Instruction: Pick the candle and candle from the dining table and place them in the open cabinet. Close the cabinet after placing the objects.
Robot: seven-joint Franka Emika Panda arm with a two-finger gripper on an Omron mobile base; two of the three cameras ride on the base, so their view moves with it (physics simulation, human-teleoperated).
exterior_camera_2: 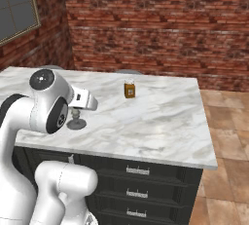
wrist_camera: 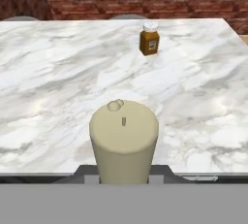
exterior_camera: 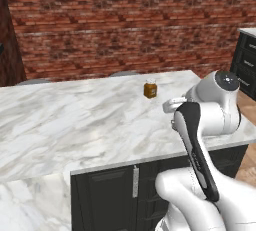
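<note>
A short cream candle point(wrist_camera: 124, 136) stands close in front of the hand camera, wick up. My gripper point(wrist_camera: 123, 178) is shut on it, a fingertip at each side low on the wax. In the right base view its grey-silver round base point(exterior_camera_2: 76, 123) hangs in the air near the white marble dining table's front edge, under my white hand. My own arm hides the candle in the left base view. I see no open cabinet.
A small amber-orange jar point(exterior_camera: 150, 89) with a pale lid stands further back on the table. A brick wall runs behind. A dark drawer unit point(exterior_camera: 245, 60) stands at the right, and tiled floor point(exterior_camera_2: 228, 136) lies beyond the table's right end.
</note>
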